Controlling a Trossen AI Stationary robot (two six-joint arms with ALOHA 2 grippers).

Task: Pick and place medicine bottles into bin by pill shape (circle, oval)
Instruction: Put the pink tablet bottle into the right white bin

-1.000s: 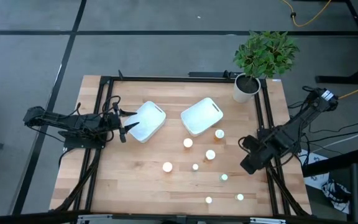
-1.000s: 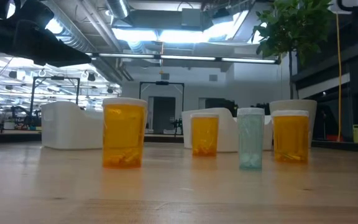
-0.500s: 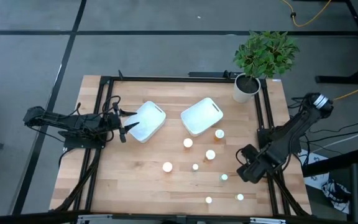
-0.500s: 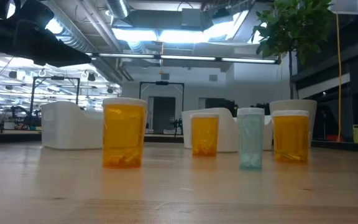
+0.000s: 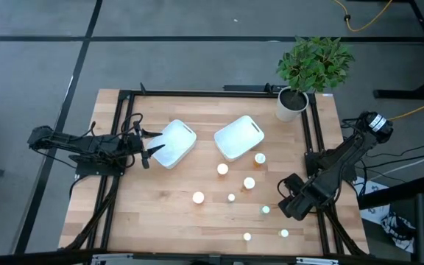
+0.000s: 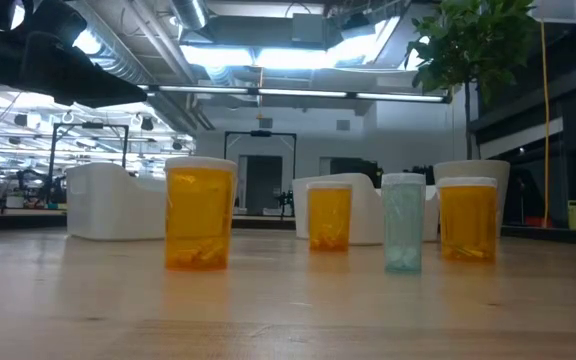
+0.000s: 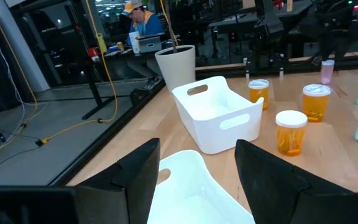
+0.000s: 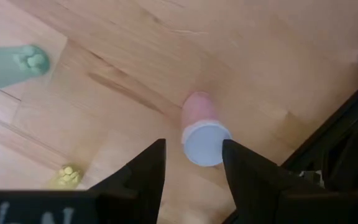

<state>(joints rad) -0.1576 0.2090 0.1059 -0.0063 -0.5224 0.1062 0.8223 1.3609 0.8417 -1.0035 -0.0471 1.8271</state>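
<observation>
Several small capped bottles stand on the wooden table: those at the middle (image 5: 222,168) (image 5: 198,196) and near right (image 5: 266,210) (image 5: 284,233). In the low view orange bottles (image 6: 199,213) (image 6: 466,218) and a pale green one (image 6: 403,222) stand upright. My right gripper (image 5: 285,206) is open above a pink bottle with a pale cap (image 8: 201,127); this bottle stands just beyond the two fingertips, untouched. My left gripper (image 5: 147,153) is open and empty at the edge of the left white bin (image 5: 174,143).
A second white bin (image 5: 239,137) stands at the middle far side. A white plant pot (image 5: 291,104) stands at the far right corner. Black frame rails (image 5: 316,147) run along the table's sides. A green bottle (image 8: 8,65) and a yellow one (image 8: 67,177) stand near the pink one.
My right gripper has moved toward the table's near edge and a little toward the left, closer to the bottles at the near right. The bottles and bins have stayed in place.
</observation>
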